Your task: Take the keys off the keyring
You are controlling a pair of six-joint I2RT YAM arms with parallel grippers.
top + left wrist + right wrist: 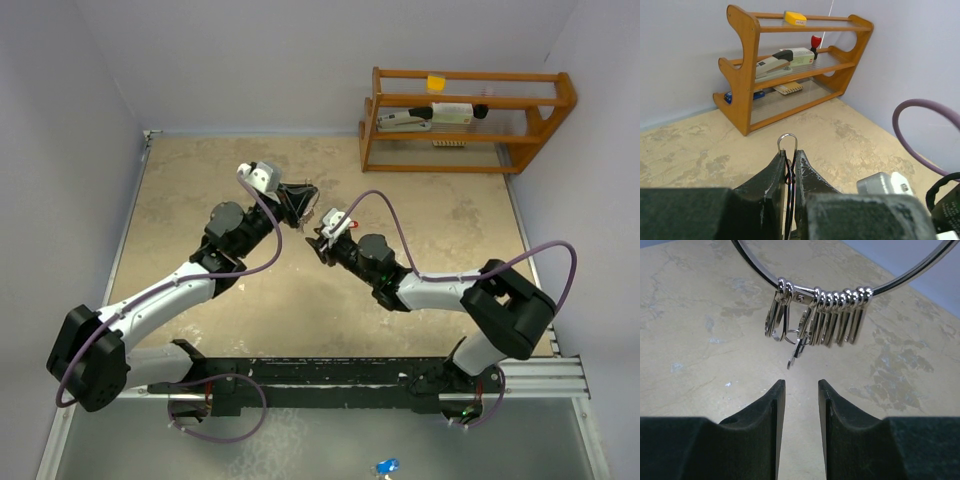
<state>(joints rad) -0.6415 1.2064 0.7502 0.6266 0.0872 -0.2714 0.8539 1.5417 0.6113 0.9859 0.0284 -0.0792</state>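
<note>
With the left pincer [788, 159] clamped on the keyring [787, 134] above the bench [700, 340], and the keys [832, 320] hanging bunched from its wire, the right pincer [801, 390], slightly parted and empty just below them, should pinch one outer key only, then slide it along.

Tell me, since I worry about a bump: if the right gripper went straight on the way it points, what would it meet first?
Probably the keys hanging from the keyring, ahead of the open right gripper. Depth is unclear, so its fingers might pass just under them.
</note>
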